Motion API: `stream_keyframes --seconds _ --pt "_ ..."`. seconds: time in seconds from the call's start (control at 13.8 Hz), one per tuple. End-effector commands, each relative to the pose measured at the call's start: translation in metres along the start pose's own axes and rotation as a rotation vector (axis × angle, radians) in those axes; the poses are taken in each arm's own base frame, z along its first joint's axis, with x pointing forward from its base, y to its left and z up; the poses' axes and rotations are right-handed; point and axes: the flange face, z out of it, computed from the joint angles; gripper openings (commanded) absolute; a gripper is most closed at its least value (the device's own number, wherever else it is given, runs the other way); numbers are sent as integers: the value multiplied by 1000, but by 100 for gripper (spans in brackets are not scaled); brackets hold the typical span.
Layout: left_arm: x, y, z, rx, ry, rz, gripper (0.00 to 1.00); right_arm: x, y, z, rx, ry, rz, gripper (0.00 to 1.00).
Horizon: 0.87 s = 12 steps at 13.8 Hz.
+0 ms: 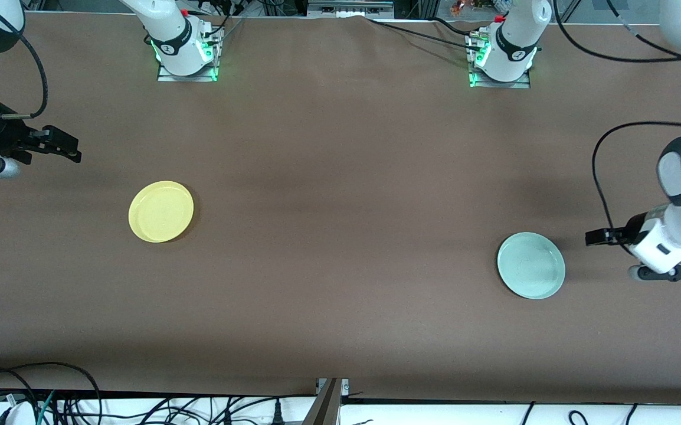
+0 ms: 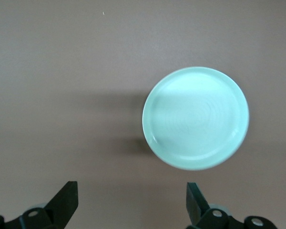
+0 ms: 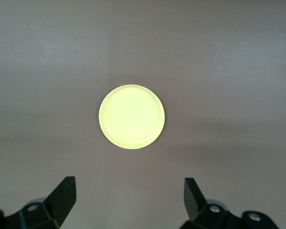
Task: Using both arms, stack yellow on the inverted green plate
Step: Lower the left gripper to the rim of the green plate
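Observation:
The yellow plate (image 1: 161,211) lies rim up on the brown table toward the right arm's end; it also shows in the right wrist view (image 3: 131,117). The pale green plate (image 1: 531,265) lies rim up toward the left arm's end, with its concentric rings showing in the left wrist view (image 2: 196,118). My right gripper (image 1: 68,147) hangs open and empty over bare table, apart from the yellow plate; its own view shows it open too (image 3: 129,188). My left gripper (image 1: 597,237) hangs open and empty over bare table beside the green plate, as its own view also shows (image 2: 132,191).
The two arm bases (image 1: 186,56) (image 1: 501,62) stand along the table's edge farthest from the front camera. Loose black cables (image 1: 69,401) hang below the table's near edge. A wide stretch of brown tablecloth (image 1: 340,224) lies between the two plates.

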Motion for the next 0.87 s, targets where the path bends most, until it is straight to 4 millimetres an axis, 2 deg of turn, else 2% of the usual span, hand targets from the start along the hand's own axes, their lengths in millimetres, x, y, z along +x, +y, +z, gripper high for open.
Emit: stream_keyframes --seconds 0.0,0.22,0.29,0.58,0.8 --pt "4 0 47 16 4 -20 100 1 -1 -4 -3 -3 10 100" --pt "5 -8 105 10 -15 -34 100 1 -1 -4 -3 -3 10 100" --pt "6 -10 117 8 -16 -37 100 1 -1 -4 -3 -3 10 100" --pt "9 -11 150 -2 -16 -40 100 1 0 -4 -1 -3 13 100" --pt "9 -11 151 -29 -12 -55 99 1 0 -4 -3 -3 11 100"
